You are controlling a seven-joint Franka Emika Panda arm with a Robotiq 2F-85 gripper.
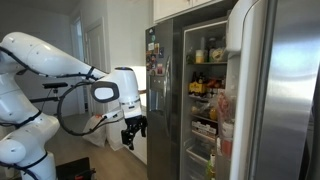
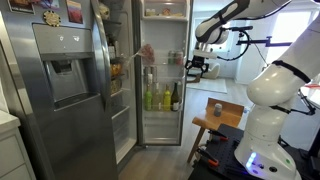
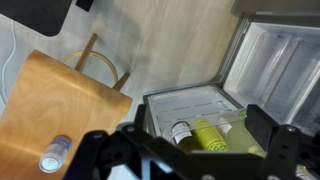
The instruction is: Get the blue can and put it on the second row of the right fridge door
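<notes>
Jaws spread and empty, I'd bring the gripper (image 3: 190, 160) over the blue can (image 3: 55, 153) on the wooden stool — centre first, then descend.

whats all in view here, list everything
blue can: 1, blue with a whitish end, on the wooden stool
wooden stool: 1, light brown, on the floor near the open fridge
right fridge door: 1, brushed-steel grey, swung open
dark fridge door: 1, dark, papers and magnets on it, next to the open compartment
bottles: several, green and yellow, on a shelf in the fridge
shelf items: many, mixed colours, on the inner fridge shelves
floor: light wood
robot arm: 1, white, reaching towards the fridge
gripper: 1, black, open, empty, in the air in front of the fridge
</notes>
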